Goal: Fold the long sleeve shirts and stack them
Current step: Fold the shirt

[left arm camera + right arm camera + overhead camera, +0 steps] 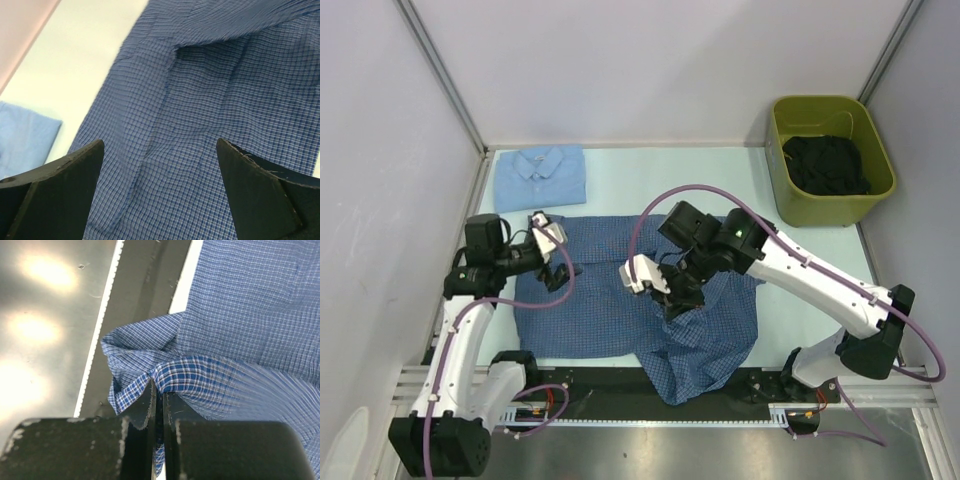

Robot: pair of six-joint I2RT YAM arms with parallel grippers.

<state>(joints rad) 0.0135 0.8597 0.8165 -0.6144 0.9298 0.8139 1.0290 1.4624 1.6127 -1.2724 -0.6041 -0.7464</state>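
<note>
Checked blue shirt (590, 300) lies spread across the near middle of the desk (660, 180), its right part bunched and rumpled, and one loose corner spills over the near edge onto the dark rail (620, 385). At the far left corner the pale blue shirt (540, 178) lies already folded, just behind the checked one.

The right gripper (159, 390) is clenched on a small gathered fold of the checked cloth and lifts it high off the desk. The left gripper (160, 150) is released, with its fingers spread wide, and hovers over the shirt's left side without touching it.

The main risk, as I judge it, is that only one side is pinned. If the right arm pulls, the whole shirt may slide instead of folding, and the flat left half would wrinkle. The pinch takes in little cloth, so it could slip free mid-carry. The overhanging corner might catch on the rail and skew the fold.
</note>
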